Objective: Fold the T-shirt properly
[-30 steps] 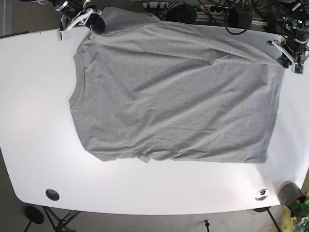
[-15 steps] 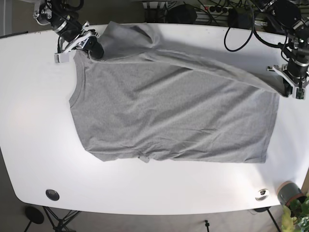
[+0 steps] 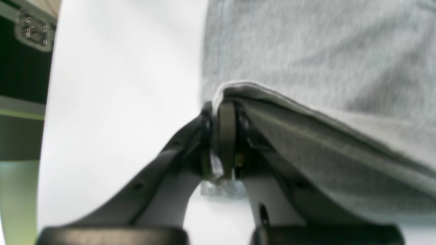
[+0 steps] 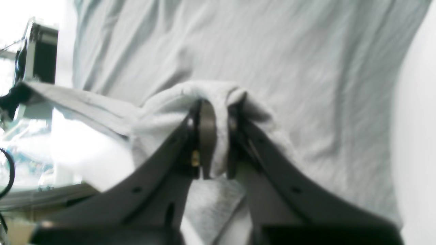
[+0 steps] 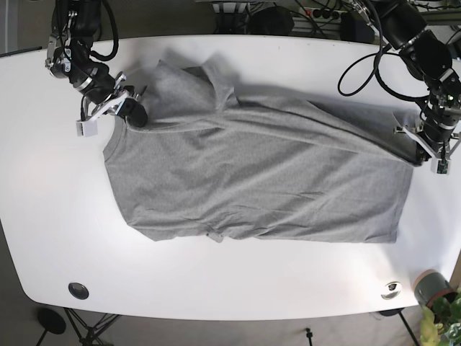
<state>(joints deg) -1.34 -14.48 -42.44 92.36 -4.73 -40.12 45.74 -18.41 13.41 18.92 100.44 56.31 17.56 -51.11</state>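
The left gripper is seen clamped on a folded hem corner of the grey T-shirt, with cloth pinched between the closed jaws; in the base view it sits at about 3 o'clock on the white table. The right gripper is likewise closed on a bunched wad of fabric near the shoulder, at about 10 o'clock.

The wad in the right grip looks thick and rounded, so it could be judged likely to slip out under tension, dropping that corner short of the fold line. If the two arms were carried forward at unequal pace, the raised far edge would be skewed and the fold laid crooked. The sleeve bunched at 11 to 12 o'clock could be trapped under the fold as a lump.

The shirt is spread across the table's middle, collar toward 9 o'clock and hem toward 3 o'clock. Its far edge is lifted and drawn taut between the grippers, a long ridge running across; the near half lies flat with light creases.
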